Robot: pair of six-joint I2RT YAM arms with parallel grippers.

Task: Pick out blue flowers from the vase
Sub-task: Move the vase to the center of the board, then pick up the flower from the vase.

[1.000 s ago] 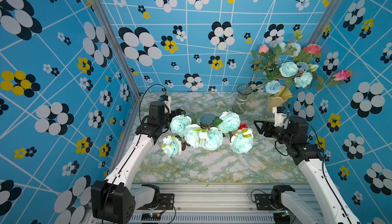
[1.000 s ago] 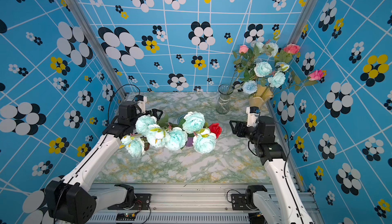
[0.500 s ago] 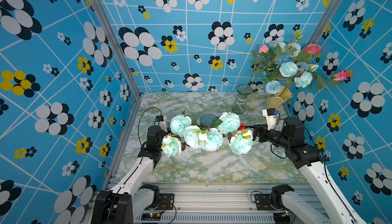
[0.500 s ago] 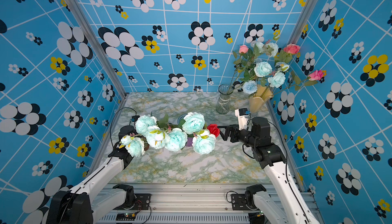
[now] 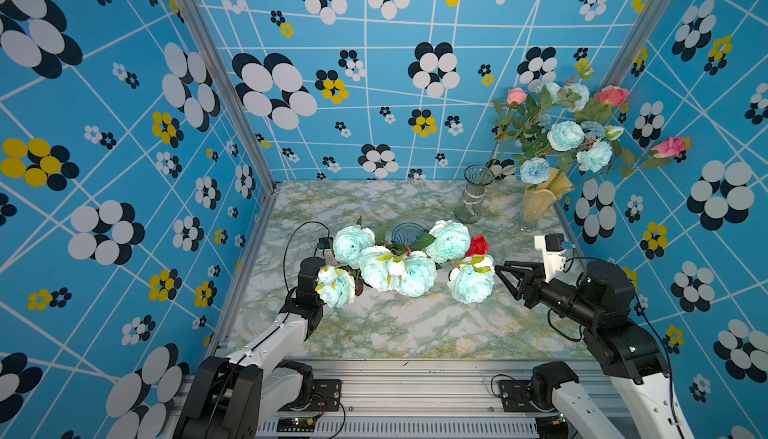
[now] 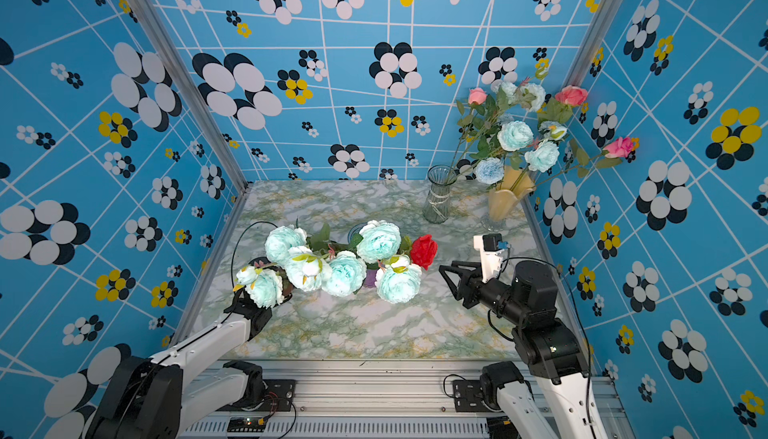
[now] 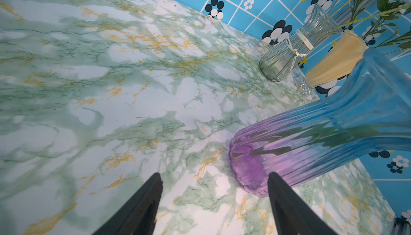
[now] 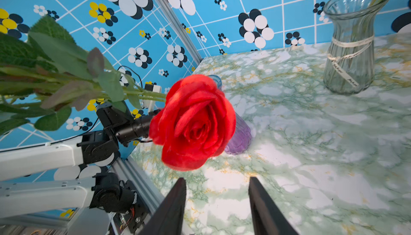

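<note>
On the marbled surface (image 5: 415, 333), the blue flowers (image 5: 415, 277) are seen in both top views massed over the vase (image 7: 300, 147) at mid-surface. Its ribbed blue-to-purple body, with green stems inside, is largely hidden under the blooms there and is laid bare only in the left wrist view. The red rose (image 5: 478, 245), partly masked by a bloom in a top view, is shown full-face in the right wrist view. The left end effector (image 7: 214, 175), covered by blooms from above, is shown open and empty just beside the vase's purple base, and the right end effector (image 8: 217, 179) is likewise open and empty, with the rose beyond it.
</note>
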